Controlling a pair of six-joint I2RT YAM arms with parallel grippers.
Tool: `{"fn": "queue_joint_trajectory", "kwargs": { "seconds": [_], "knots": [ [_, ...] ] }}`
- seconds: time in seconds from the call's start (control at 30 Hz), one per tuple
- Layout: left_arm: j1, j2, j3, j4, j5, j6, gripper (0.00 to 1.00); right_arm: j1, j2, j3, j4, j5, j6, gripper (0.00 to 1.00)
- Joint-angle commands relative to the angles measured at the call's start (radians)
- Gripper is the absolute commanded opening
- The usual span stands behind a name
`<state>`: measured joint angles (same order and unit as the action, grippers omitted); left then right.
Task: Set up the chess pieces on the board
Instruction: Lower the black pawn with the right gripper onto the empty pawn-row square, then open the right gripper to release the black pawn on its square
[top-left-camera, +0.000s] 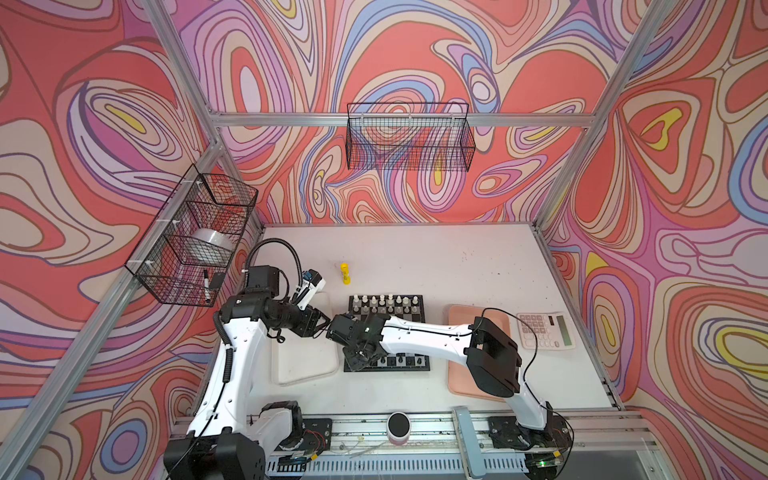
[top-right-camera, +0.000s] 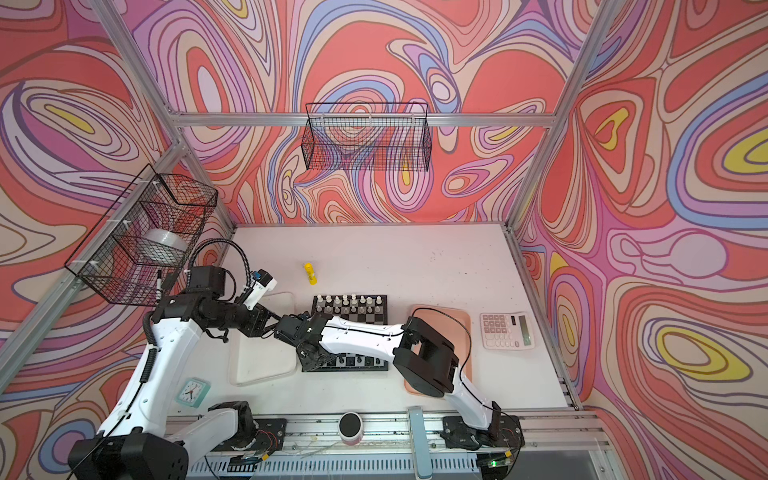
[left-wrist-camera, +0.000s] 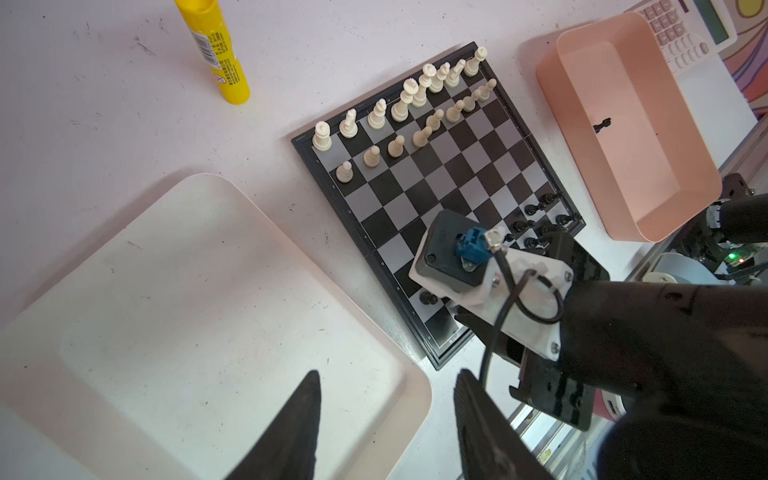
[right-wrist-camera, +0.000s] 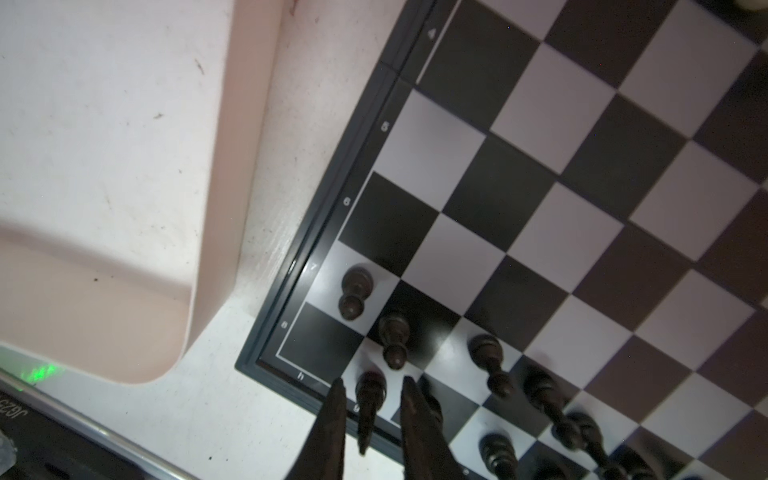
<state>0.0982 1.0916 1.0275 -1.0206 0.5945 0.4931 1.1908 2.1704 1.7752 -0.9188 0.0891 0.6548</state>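
Right gripper (right-wrist-camera: 374, 384), jaws slightly parted, straddles an upright black piece (right-wrist-camera: 371, 395) at the board's (right-wrist-camera: 573, 232) 7 o'clock corner; left gripper (left-wrist-camera: 386, 374) gapes empty. Lone black piece (left-wrist-camera: 602, 124) in pink tray (left-wrist-camera: 681, 174), 3 o'clock, nearer right arm.

The border of the board (right-wrist-camera: 436, 141) shows 4, 5, 6, 7, 8 down one edge; h round the corner.

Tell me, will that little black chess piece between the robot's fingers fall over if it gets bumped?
Probably: the black piece is tall and thin on a small foot, so a nudge from the right arm's fingers could tip it. It looks tiny and hard, so likely light and stiff. Tipped, its round body might roll on the board.
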Motion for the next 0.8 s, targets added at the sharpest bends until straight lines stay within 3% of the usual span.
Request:
{"fn": "queue_joint_trajectory", "kwargs": {
  "seconds": [0.0, 0.5, 0.77],
  "knots": [
    [0.006, -0.009, 0.011, -0.009, 0.008, 0.004, 0.53, 0.004, -0.013, 0.024, -0.017, 0.011, -0.005, 0.26],
    [0.007, 0.028, 0.071, -0.048, -0.008, 0.044, 0.53, 0.004, -0.126, 0.013, -0.012, -0.030, -0.003, 0.29],
    [0.006, 0.092, 0.137, -0.104, 0.035, 0.069, 0.53, -0.010, -0.273, -0.107, 0.030, -0.051, 0.036, 0.27]
  ]
}}
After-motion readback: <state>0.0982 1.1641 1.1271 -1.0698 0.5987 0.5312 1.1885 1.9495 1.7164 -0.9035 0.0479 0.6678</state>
